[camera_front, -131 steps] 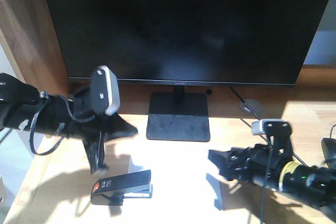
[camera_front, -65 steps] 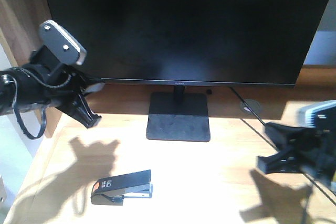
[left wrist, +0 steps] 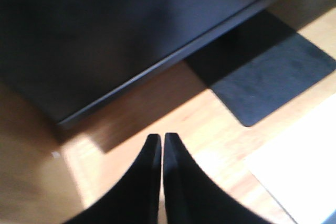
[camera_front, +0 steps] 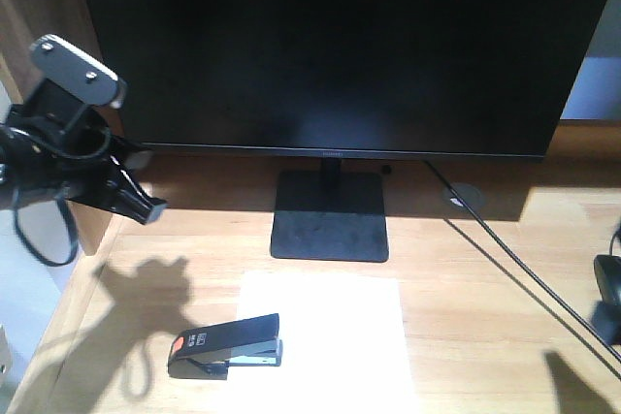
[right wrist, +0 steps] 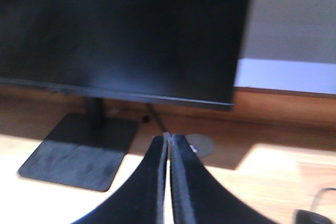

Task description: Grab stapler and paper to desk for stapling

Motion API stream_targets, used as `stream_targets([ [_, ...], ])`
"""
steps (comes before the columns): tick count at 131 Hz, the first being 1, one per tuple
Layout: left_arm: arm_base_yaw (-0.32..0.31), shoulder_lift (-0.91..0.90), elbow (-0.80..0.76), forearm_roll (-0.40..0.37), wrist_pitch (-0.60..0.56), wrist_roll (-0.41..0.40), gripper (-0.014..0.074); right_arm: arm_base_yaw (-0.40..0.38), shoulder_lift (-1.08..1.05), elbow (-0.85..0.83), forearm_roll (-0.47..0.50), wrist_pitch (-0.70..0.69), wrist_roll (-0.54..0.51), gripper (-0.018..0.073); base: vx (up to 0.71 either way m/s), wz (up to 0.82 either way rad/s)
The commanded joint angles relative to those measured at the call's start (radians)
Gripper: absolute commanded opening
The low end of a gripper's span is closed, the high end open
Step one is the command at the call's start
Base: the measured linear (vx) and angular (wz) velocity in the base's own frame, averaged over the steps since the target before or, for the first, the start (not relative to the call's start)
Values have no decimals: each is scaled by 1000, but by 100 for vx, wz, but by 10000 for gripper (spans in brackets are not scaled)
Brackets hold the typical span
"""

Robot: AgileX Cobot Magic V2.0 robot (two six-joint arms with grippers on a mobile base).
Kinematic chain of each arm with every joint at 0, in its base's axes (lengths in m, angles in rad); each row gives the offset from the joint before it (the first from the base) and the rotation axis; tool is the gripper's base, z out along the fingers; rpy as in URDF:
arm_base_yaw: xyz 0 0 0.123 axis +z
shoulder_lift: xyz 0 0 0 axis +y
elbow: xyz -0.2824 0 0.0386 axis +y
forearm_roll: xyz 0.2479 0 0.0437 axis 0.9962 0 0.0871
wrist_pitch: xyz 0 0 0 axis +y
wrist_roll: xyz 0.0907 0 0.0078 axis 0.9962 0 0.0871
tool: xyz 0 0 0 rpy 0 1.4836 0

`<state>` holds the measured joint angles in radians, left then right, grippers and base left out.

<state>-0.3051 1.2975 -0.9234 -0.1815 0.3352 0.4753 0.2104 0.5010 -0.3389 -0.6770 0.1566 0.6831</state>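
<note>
Nearest to us in the front view, the small black stapler with an orange patch at its rear (camera_front: 225, 345) lies on its side-on profile at the lower left of the light natural-wood desk (camera_front: 485, 336), its silver front end resting on the left edge of the plain white rectangular sheet of paper (camera_front: 330, 336). The sheet lies flat in strong sunlight, so bright that we cannot make out any mark on it, and its near edge is cut off by the bottom of the frame. In the left wrist view only a washed-out corner of the paper (left wrist: 304, 161) shows at the lower right.

A little farther back, the left gripper (camera_front: 141, 208) hangs above the desk's left edge, apart from both stapler and paper; in its wrist view the left gripper (left wrist: 160, 139) has its two black fingers pressed together with nothing between them. The right arm is almost out of the front view; only its blurred gripper tip shows at the right edge, and its shadow falls at the lower right. Its wrist view, blurred, shows the right gripper (right wrist: 169, 139) with fingers likewise closed tight and empty.

A thin black cable (camera_front: 524, 273) crosses the desk diagonally, passing the round grey cable grommet (camera_front: 464, 196). A dark object at the right edge (camera_front: 609, 293) is cut off and we cannot identify it. Farthest back stands the large black monitor (camera_front: 330, 46) on its flat square base (camera_front: 330, 218), its top cropped.
</note>
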Motion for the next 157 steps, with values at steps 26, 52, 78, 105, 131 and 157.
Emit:
stream_targets([
  [26,0,-207,87,211,-185,-189,-6,-1,-196,-27,83,42,-5,-6,0,0],
  [52,0,-413,291,211,-361,-189,-6,-1,-298,-27,89,178,-16,-6,0,0],
  [78,0,-628,429,211,-368,-189,-6,-1,-343,-27,148,212,-101,-3,0,0],
  [105,0,-820,514,211,-300,-189,-6,-1,-343,-27,244,219,-200,-3,0,0],
  [131,0,-906,541,211,-274,-189,-6,-1,-343,-27,246,220,-202,-3,0,0],
  [157,0,-908,541,211,-267,-189,-6,-1,-343,-27,246,221,-202,-3,0,0],
])
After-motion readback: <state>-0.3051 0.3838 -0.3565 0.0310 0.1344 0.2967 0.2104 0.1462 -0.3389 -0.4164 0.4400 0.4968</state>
